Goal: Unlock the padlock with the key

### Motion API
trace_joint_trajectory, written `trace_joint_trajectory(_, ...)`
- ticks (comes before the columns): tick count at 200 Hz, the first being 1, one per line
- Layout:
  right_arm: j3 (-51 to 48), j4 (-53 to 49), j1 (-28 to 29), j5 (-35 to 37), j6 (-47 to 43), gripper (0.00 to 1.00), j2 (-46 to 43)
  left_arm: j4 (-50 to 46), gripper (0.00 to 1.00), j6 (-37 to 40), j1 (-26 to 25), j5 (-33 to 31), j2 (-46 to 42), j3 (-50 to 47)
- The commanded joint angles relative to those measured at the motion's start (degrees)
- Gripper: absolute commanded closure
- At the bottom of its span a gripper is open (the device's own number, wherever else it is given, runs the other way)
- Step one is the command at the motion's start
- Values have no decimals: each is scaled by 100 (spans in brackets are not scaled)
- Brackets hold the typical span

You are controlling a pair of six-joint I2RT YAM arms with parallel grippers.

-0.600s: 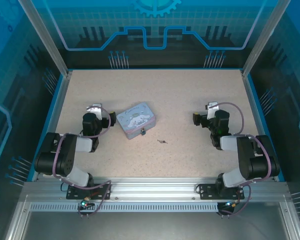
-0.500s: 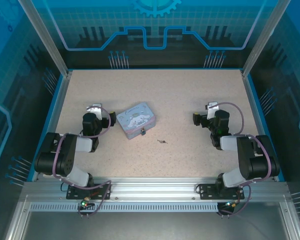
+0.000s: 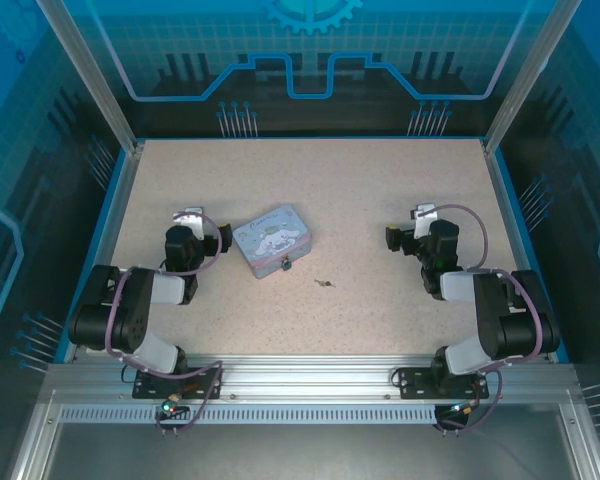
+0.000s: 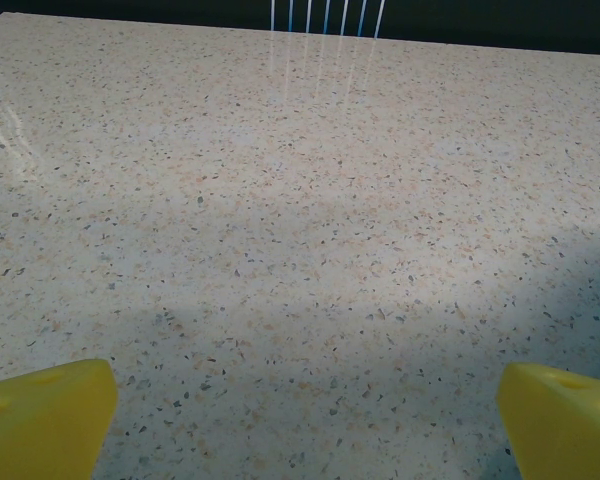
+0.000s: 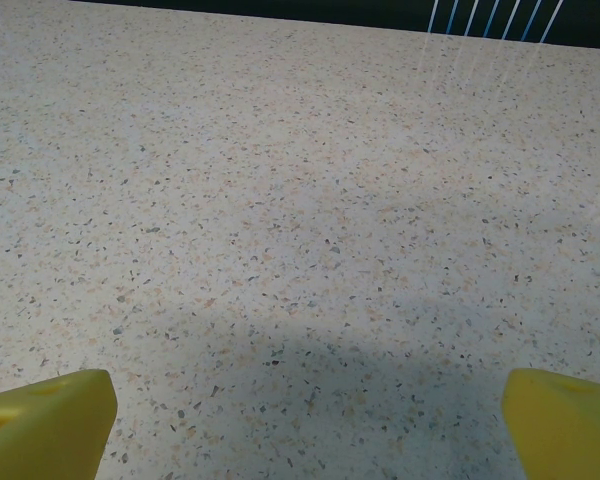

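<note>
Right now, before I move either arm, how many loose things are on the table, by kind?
light-blue cartoon tin: 1
padlock: 1
key: 1
Total: 3

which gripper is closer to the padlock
Left. The left gripper sits just left of the tin with the padlock at its near edge; the right gripper is farther off on the other side.
</note>
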Motion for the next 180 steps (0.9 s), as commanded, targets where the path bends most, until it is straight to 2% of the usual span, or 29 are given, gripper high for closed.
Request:
trace_joint_trajectory(1, 110, 137, 34, 31, -53, 0, 64, 199, 1, 118, 56, 146, 73, 115)
trace_joint_trajectory(34, 97, 162, 36, 31, -48, 0, 56, 187, 1, 98, 75, 145, 69, 123)
trace_joint_trajectory(55, 428, -747, 31, 463, 149, 0, -328, 305, 1, 79, 73, 70, -54, 7)
trace_joint_trajectory(67, 574, -1358, 19, 549, 263, 0, -700, 134, 1, 144, 19, 41, -461, -87)
trace_joint_trajectory(95, 721, -2565, 97, 92, 506, 0, -1613, -921, 1, 236, -293, -459, -1785, -58)
trace_joint_trajectory(105, 837, -3213, 159, -140, 578, 0, -1865, -1821, 1, -173, -347, -646, -2285, 214)
trace_joint_trajectory(120, 1057, -4039, 305, -620, 808, 0, -2254, -3805, 1, -1226, -341, -897, -2811, 981)
trace_joint_trajectory(138, 1313, -4938, 637, -1357, 1004, 0, -2587, -5188, 1, -2233, -349, -403, -3179, 1525)
trace_joint_trajectory(147, 1485, -5445, 937, -1418, 987, 0, -2689, -5588, 1, -2713, -342, 9, -3331, 1652)
trace_joint_trajectory(163, 1807, -6251, 1539, -1495, 823, 0, -2704, -5720, 1, -3389, -407, 885, -3576, 1601)
trace_joint_trajectory(180, 2203, -6963, 1991, -1776, 816, 4, -2430, -5561, 1, -3946, -738, 1260, -3805, 1357)
